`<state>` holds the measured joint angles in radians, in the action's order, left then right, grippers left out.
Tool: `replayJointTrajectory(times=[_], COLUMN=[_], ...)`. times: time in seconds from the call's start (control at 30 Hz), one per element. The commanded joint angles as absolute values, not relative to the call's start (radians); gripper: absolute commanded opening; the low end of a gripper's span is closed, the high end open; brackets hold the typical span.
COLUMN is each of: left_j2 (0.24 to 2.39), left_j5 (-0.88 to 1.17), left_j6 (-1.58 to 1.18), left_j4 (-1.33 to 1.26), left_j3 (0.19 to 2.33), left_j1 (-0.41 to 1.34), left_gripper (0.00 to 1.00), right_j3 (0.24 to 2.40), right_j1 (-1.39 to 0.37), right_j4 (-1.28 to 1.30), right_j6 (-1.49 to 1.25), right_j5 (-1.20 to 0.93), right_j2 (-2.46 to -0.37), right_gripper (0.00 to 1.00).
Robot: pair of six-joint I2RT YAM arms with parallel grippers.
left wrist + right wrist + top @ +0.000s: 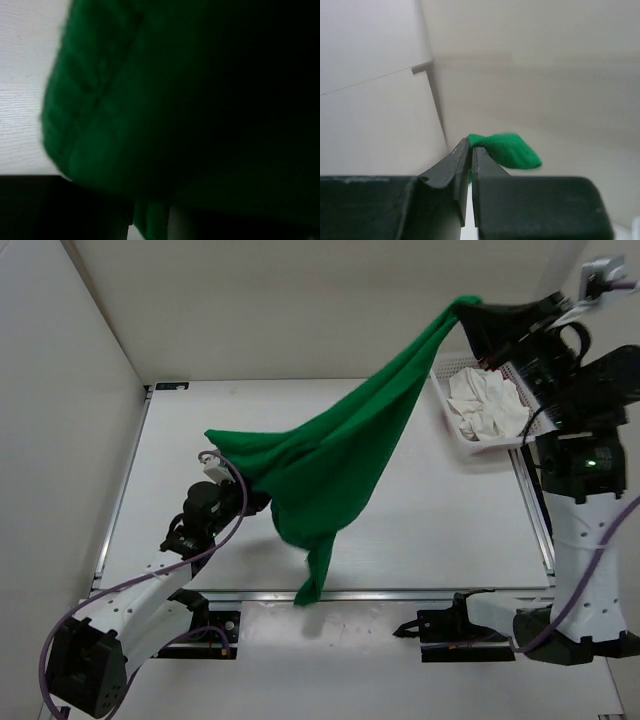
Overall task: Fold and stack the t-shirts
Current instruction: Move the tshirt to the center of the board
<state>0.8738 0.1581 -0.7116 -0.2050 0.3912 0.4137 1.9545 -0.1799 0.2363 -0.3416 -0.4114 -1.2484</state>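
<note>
The bright green t-shirt point(340, 455) hangs stretched in the air between both arms. My right gripper point(472, 308) is shut on its upper corner, high at the back right; the pinched green tip point(505, 150) sticks out past the closed gripper point(470, 145). My left gripper point(235, 485) is low over the table's left and is partly open around the shirt's lower left part. Green cloth point(150, 100) fills the left wrist view, with a fold between the fingers. A tail of the shirt point(312, 585) hangs down to the table's front edge. The white t-shirt point(485, 405) lies crumpled in the basket. The red t-shirt is out of view.
A white mesh basket point(465, 445) stands at the back right of the table, under my right arm. A metal rail point(400, 592) runs along the table's front edge. White walls close the left and the back.
</note>
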Motion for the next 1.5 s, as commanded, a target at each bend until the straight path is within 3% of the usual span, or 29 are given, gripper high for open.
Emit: replayJointTrajectory(times=[0.0, 0.07, 0.2, 0.3, 0.43, 0.47, 0.53, 0.6, 0.63, 0.7, 0.77, 0.8, 0.87, 0.93, 1.07, 1.17, 1.27, 1.4, 1.47], left_j2=[0.844, 0.844, 0.842, 0.857, 0.883, 0.894, 0.914, 0.954, 0.966, 1.011, 1.046, 1.051, 1.081, 1.092, 1.111, 1.143, 1.180, 1.222, 1.235], left_j5=[0.158, 0.169, 0.149, 0.120, 0.110, 0.098, 0.089, 0.068, 0.064, 0.048, 0.028, 0.012, 0.002, -0.029, -0.043, -0.017, -0.015, -0.015, -0.003], left_j6=[-0.733, -0.741, -0.758, -0.743, -0.744, -0.739, -0.724, -0.715, -0.715, -0.703, -0.692, -0.684, -0.670, -0.666, -0.657, -0.669, -0.672, -0.676, -0.683], left_j4=[-0.156, -0.172, -0.170, -0.150, -0.143, -0.137, -0.127, -0.106, -0.095, -0.080, -0.048, -0.038, -0.002, 0.000, 0.017, -0.015, -0.026, -0.049, -0.061], left_j3=[0.385, 0.368, 0.328, 0.336, 0.347, 0.353, 0.363, 0.367, 0.370, 0.365, 0.377, 0.379, 0.377, 0.365, 0.347, 0.339, 0.348, 0.347, 0.342], left_j1=[0.387, 0.380, 0.359, 0.348, 0.311, 0.310, 0.311, 0.320, 0.321, 0.351, 0.380, 0.400, 0.432, 0.451, 0.460, 0.472, 0.480, 0.483, 0.480], left_gripper=[0.34, 0.34, 0.35, 0.34, 0.35, 0.34, 0.36, 0.37, 0.38, 0.42, 0.46, 0.48, 0.50, 0.53, 0.57, 0.47, 0.46, 0.47, 0.42], right_j3=[1.594, 1.372, 1.261, 1.434, 1.853, 1.935, 1.977, 1.851, 1.792, 1.444, 1.166, 1.015, 0.846, 0.708, 0.624, 0.560, 0.461, 0.388, 0.391], right_j1=[-0.065, -0.057, -0.087, -0.107, -0.118, -0.121, -0.144, -0.167, -0.172, -0.175, -0.166, -0.164, -0.175, -0.207, -0.307, -0.328, -0.307, -0.235, -0.245], right_j4=[0.017, -0.056, -0.092, 0.035, 0.272, 0.303, 0.414, 0.451, 0.436, 0.314, 0.127, 0.086, 0.020, 0.017, 0.054, 0.019, 0.006, -0.098, -0.100], right_j6=[-0.524, -0.555, -0.519, -0.454, -0.419, -0.405, -0.361, -0.333, -0.340, -0.417, -0.513, -0.573, -0.629, -0.626, -0.557, -0.572, -0.638, -0.730, -0.732], right_j5=[-0.619, -0.637, -0.594, -0.545, -0.491, -0.477, -0.341, -0.230, -0.178, -0.138, -0.175, -0.179, -0.173, -0.164, -0.118, -0.158, -0.114, -0.167, -0.153], right_j2=[-1.243, -1.241, -1.400, -1.646, -1.900, -1.916, -1.905, -1.830, -1.760, -1.614, -1.412, -1.373, -1.261, -1.217, -1.189, -1.187, -1.158, -1.152, -1.175], right_gripper=[0.00, 0.00, 0.00, 0.01, 0.01, 0.08, 0.41, 0.59, 0.61, 0.62, 0.55, 0.44, 0.37, 0.22, 0.30, 0.45, 0.55, 0.56, 0.55])
